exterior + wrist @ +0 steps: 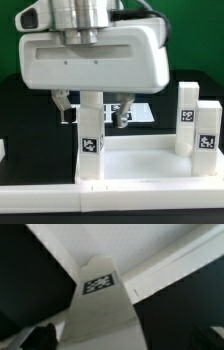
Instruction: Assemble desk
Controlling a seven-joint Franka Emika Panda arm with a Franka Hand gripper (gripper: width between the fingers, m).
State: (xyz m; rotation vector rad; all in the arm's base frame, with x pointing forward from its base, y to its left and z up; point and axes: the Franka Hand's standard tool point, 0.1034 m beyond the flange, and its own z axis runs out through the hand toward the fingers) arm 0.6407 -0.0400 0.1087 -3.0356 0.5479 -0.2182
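Observation:
A white leg (92, 150) with a square tag stands upright at the exterior view's left corner of the white rimmed tabletop (140, 165). I cannot tell whether it sits in a socket. My gripper (92, 120) hangs over the leg, its dark fingers (62, 108) on either side of the leg's top with gaps showing. In the wrist view the tagged leg (100, 291) runs between my gripper's (125, 339) fingertips (42, 336), and the tabletop (160, 249) lies beyond it. Two more tagged legs (187, 115) (207, 140) stand at the exterior view's right.
The marker board (143, 112) lies on the black table behind the gripper. A white bar (110, 200) runs across the front of the exterior view. A green wall stands behind.

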